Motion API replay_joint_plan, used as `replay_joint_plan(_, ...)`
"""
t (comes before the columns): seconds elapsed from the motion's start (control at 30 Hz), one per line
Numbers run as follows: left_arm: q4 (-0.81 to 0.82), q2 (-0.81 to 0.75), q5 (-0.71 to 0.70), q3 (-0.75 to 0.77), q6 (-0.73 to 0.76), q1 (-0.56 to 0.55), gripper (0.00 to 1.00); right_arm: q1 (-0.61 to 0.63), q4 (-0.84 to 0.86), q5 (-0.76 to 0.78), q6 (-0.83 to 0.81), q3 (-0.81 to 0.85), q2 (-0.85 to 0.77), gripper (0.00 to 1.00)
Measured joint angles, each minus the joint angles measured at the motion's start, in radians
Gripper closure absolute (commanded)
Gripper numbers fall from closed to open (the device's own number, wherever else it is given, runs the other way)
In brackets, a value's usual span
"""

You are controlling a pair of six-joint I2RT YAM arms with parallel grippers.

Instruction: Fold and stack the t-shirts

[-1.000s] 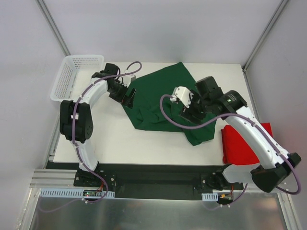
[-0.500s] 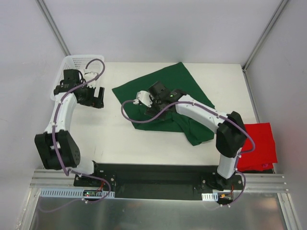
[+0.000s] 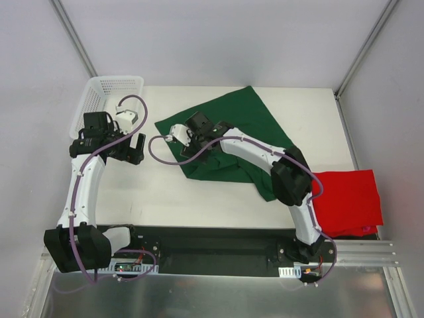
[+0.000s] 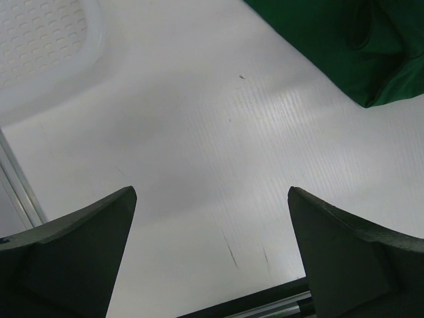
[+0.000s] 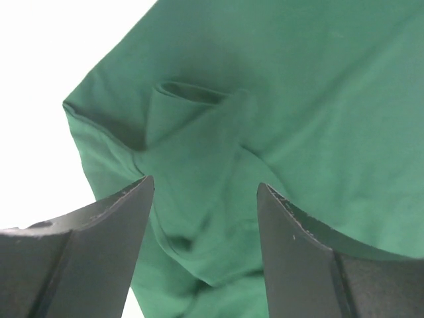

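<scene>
White desk [image 3: 165, 199] from above: green shirt [image 3: 252, 122] rumpled mid-desk, red shirt [image 3: 348, 202] at its right edge. Left wrist: left hand [image 4: 211, 192] gapes over bare desk. Right wrist: right hand [image 5: 205, 182], also agape, hovers over the green shirt's fold. This is probably the grasp step, needing descent, then closing.

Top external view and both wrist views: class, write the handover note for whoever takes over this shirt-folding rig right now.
Left gripper: open, empty, over bare table near the white basket.
Right gripper: open, holding nothing, jaws poised above a bunched fold at the left side of the green t-shirt.
Green t-shirt: mid-table, spread but rumpled, not folded.
Red t-shirt: near right edge of the table, a flat rough rectangle, apart from the green one.
Done: possibly the red fold; hard to confirm.
Left: fold the green one, then stack the two.
</scene>
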Motion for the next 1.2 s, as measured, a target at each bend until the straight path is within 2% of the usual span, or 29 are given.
replay_joint_plan(0.13, -0.004, -0.001, 0.004, -0.005, 0.0, 0.0, 0.01, 0.003, -0.008, -0.039, 0.001, 0.001, 0.056, 0.32)
replay_joint_plan(0.27, -0.008, -0.008, 0.009, -0.005, -0.001, 0.0, 0.01, 0.003, -0.014, -0.068, 0.003, 0.002, 0.095, 0.27)
replay_joint_plan(0.3, -0.011, -0.011, 0.011, -0.005, -0.001, 0.0, 0.01, 0.003, -0.016, -0.072, 0.003, 0.002, 0.1, 0.31)
replay_joint_plan(0.37, -0.017, -0.018, 0.017, -0.005, -0.001, 0.0, 0.01, 0.003, -0.017, -0.078, 0.003, 0.006, 0.11, 0.5)
replay_joint_plan(0.4, -0.018, -0.023, 0.023, -0.005, -0.001, 0.0, 0.01, 0.003, -0.018, -0.08, -0.001, 0.007, 0.111, 0.82)
replay_joint_plan(0.43, -0.019, -0.027, 0.027, -0.005, -0.001, 0.0, 0.01, 0.003, -0.019, -0.082, 0.0, 0.009, 0.114, 0.99)
replay_joint_plan(0.8, -0.022, -0.032, 0.054, -0.005, -0.002, 0.0, 0.01, 0.002, -0.063, -0.051, 0.007, 0.063, 0.093, 0.99)
replay_joint_plan(1.03, -0.023, 0.05, 0.095, -0.002, -0.013, 0.0, 0.01, -0.027, -0.09, 0.127, -0.044, 0.09, -0.144, 0.99)
replay_joint_plan(1.2, -0.024, 0.098, 0.136, 0.009, -0.026, 0.0, 0.01, -0.169, 0.039, 0.298, -0.166, 0.092, -0.317, 0.99)
